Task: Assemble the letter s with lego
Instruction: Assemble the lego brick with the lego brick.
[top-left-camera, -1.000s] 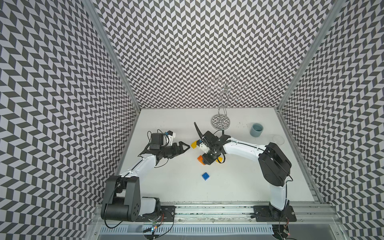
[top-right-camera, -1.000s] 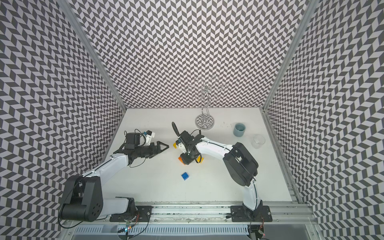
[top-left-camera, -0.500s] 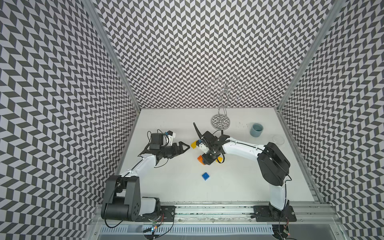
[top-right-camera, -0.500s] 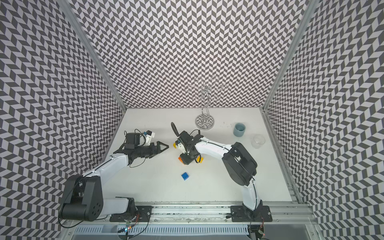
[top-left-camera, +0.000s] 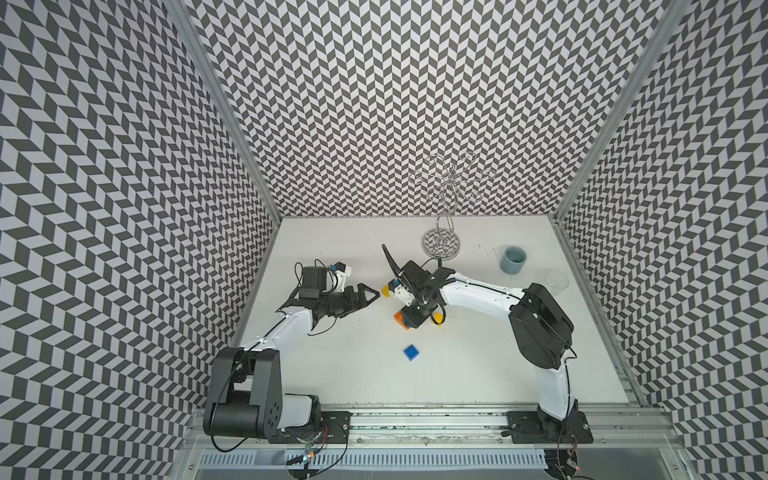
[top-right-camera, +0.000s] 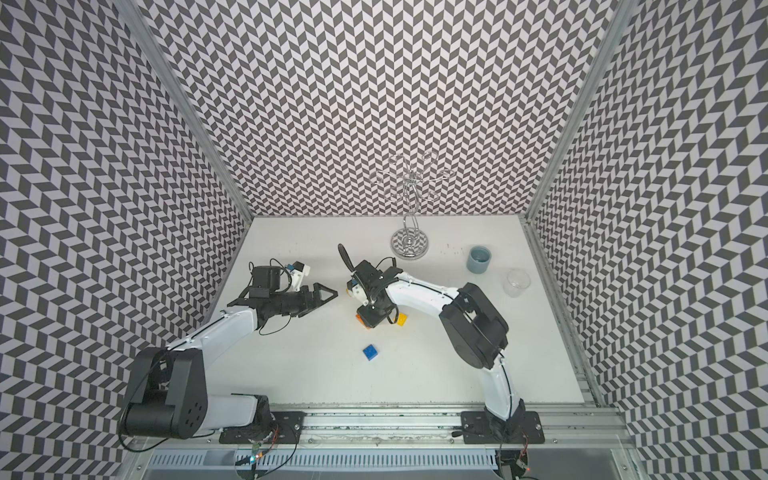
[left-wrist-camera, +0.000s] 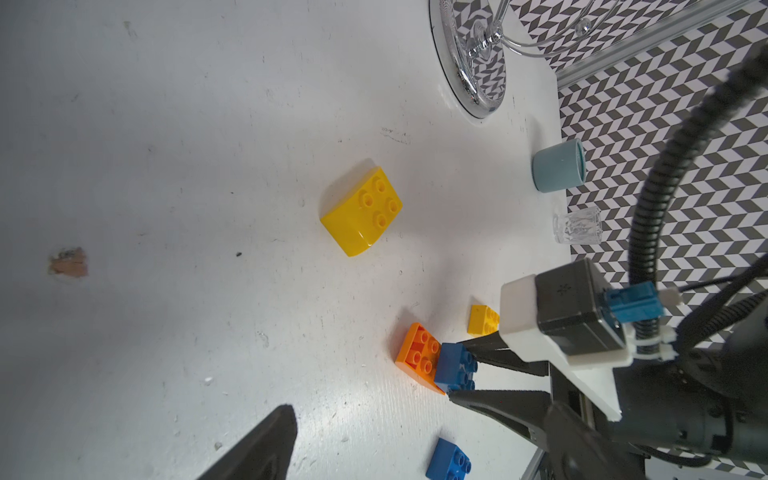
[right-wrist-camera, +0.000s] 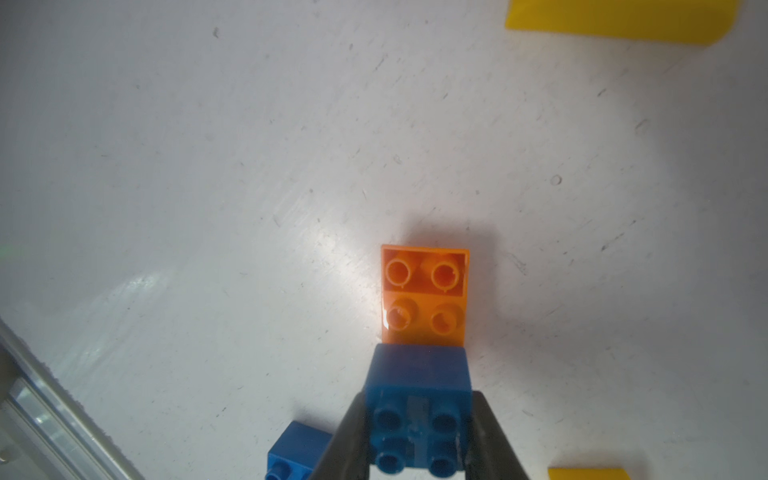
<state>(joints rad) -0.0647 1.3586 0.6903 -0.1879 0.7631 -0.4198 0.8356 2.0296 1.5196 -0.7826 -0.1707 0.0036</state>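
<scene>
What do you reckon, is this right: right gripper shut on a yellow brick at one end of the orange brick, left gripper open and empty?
Not quite. The right gripper is shut on a blue brick, not a yellow one; the right wrist view shows it. The rest stands: it sits at one end of the orange brick, and the left gripper is open and empty.

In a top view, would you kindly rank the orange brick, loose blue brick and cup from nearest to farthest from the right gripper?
1. Orange brick: at the tips of the right gripper, in the middle.
2. Loose blue brick: close by, toward the front.
3. Cup: farthest, at the back, on the robot's right.
</scene>
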